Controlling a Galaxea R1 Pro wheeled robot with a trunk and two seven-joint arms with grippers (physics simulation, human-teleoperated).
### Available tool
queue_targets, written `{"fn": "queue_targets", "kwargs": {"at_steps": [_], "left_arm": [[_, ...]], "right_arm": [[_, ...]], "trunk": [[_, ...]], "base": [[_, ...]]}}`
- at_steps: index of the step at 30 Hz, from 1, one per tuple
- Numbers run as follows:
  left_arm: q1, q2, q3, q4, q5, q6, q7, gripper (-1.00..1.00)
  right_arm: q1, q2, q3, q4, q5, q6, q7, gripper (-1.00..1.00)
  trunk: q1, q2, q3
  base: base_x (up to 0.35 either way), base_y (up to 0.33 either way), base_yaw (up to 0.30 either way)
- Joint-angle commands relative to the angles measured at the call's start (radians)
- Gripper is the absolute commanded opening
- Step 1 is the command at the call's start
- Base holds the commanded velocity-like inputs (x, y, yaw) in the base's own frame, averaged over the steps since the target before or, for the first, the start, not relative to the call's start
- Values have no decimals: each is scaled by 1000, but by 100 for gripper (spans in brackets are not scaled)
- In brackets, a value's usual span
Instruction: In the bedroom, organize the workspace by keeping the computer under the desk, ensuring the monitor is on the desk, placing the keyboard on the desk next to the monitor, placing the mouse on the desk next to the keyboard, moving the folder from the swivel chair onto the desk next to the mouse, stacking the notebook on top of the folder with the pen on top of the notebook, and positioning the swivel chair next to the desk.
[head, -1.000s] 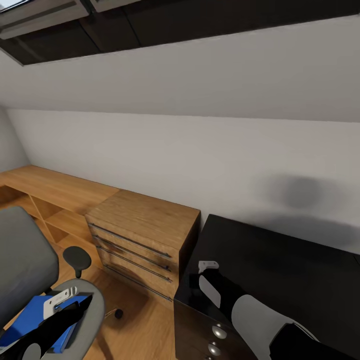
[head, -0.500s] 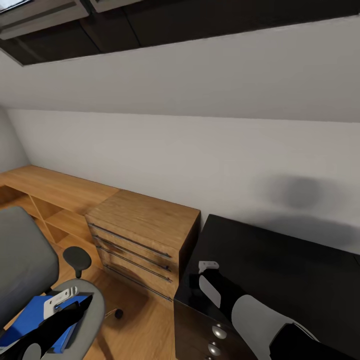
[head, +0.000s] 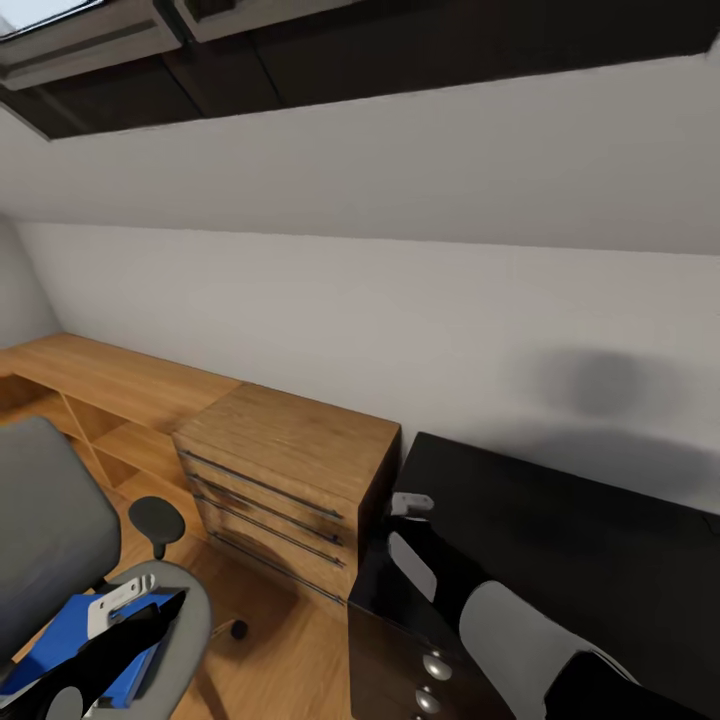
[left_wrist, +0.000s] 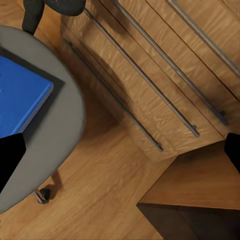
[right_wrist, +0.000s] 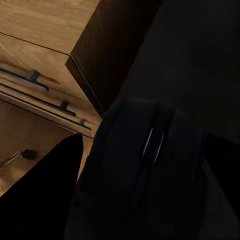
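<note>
Mouse-placing step: my right gripper (head: 412, 505), at lower centre of the head view, grips the mouse (right_wrist: 150, 165) over the desk (head: 600, 560) corner; next I must lower it; left gripper (head: 120, 598) width unclear.

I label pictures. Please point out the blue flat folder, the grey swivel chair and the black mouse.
blue flat folder (left_wrist: 20, 97), left wrist view, top cover.
grey swivel chair (head: 45, 520), head view, backrest.
black mouse (right_wrist: 150, 165), right wrist view, upper shell.

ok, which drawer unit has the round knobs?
The black unit under the desk, with silver knobs. The light-wood cabinet beside it has long bar handles.
</note>
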Motion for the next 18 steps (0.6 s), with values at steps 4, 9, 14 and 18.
{"fn": "queue_targets", "kwargs": {"at_steps": [4,9,14,18], "left_arm": [[0,1,0,-1,6,6,2,100],[0,0,0,-1,6,6,2,100],[0,-1,0,-1,6,6,2,100],[0,-1,-2,0,6,6,2,100]], "right_arm": [[31,0,8,-188,-10,20,-259,-100],[110,-8,7,-379,-10,94,-294,-100],[127,-28,8,-436,-13,111,-298,-100],[132,-31,7,-455,-69,113,-300,-100]], "trunk": [[-15,27,12],[-34,62,27],[-54,97,43],[-69,125,55]], "base": [[-114,0,0],[-297,0,0],[-335,0,0],[-301,0,0]]}}
